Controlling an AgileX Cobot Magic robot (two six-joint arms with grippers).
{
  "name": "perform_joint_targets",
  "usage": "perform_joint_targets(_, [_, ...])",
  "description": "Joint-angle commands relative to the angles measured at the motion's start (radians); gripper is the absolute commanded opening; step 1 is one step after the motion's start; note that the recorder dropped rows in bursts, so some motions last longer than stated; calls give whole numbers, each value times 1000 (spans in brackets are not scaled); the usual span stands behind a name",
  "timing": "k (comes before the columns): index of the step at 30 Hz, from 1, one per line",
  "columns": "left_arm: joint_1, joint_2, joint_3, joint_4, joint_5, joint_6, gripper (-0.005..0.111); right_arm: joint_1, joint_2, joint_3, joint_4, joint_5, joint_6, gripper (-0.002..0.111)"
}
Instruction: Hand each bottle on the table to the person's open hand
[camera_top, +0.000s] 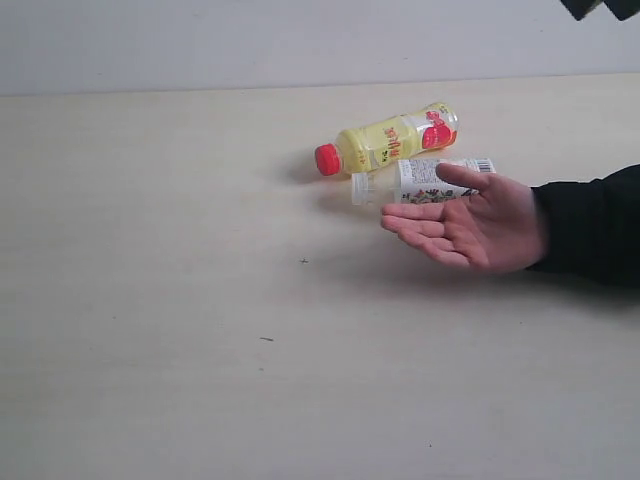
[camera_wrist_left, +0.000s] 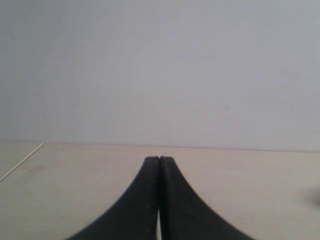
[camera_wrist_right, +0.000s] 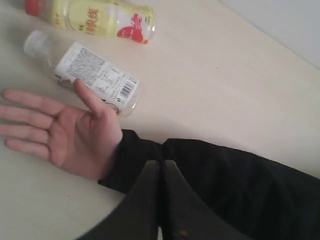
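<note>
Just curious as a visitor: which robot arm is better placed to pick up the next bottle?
Probably the right. The right gripper, shut, looks down on the yellow bottle, the white bottle and the hand. The left gripper, also shut, sees only table and wall.

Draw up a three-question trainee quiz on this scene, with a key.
1. True or false: the yellow bottle stands upright on the table.
2. The hand is: A) clenched in a fist; B) open, palm bare; C) wrapped round a cap.
3. Fill in: the left gripper and the right gripper both have their jaws ____.
Key: 1 false, it lies on its side; 2 B; 3 shut.
</note>
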Motion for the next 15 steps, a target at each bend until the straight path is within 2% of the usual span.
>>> perform_joint_targets(1, [2, -6, 0, 6, -4, 3, 0, -38, 161, -146, -64, 30, -59, 0])
perform_joint_targets(5, [2, -6, 0, 6, -4, 3, 0, -57, 249, -209, -57, 30, -301, 0])
perform_joint_targets(9, [2, -6, 0, 6, -4, 3, 0, -57, 307, -211, -12, 30, -676, 0])
perform_joint_targets(15, [2, -6, 0, 6, -4, 3, 0, -57, 401, -213, 107, 30, -956, 0])
